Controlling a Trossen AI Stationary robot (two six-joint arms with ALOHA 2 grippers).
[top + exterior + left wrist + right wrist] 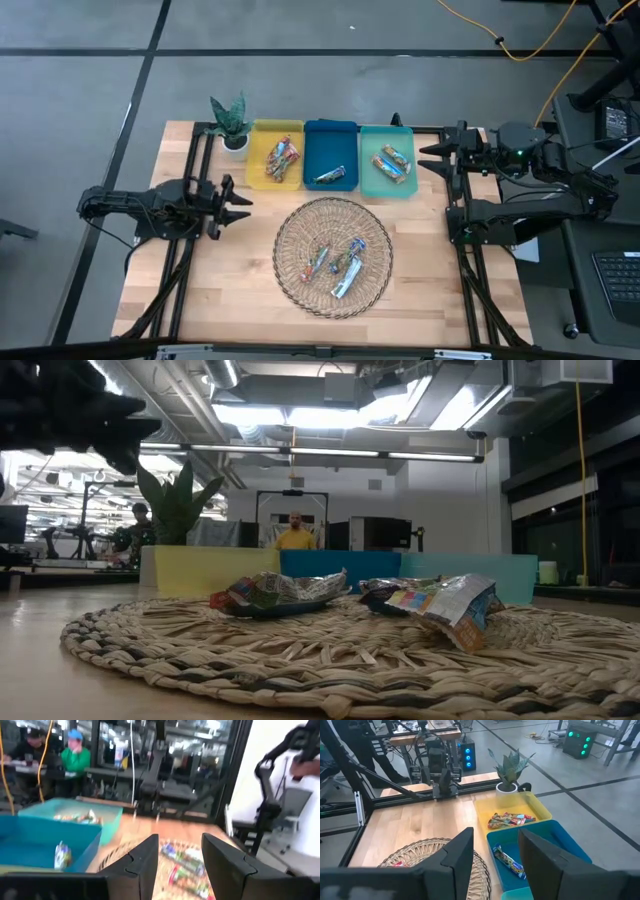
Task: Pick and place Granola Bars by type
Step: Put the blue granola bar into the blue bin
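Observation:
Several wrapped granola bars [335, 262] lie in the middle of the round wicker basket [300, 225]; the low view shows them [452, 605] lying flat on the weave. More bars lie in the yellow tray [282, 162], one in the blue tray [331, 177], and some in the teal tray [392, 164]. My left gripper [243, 200] is open and hovers left of the basket, pointing at it; its wrist view shows basket bars [184, 862] between its fingers. My right gripper [428, 158] is open, at the teal tray's right edge, above the table.
A small potted plant [232, 125] stands left of the yellow tray. The three trays sit in a row along the table's far side, behind the basket. Bare wood lies near the basket and on both its sides. People sit in the room beyond [75, 755].

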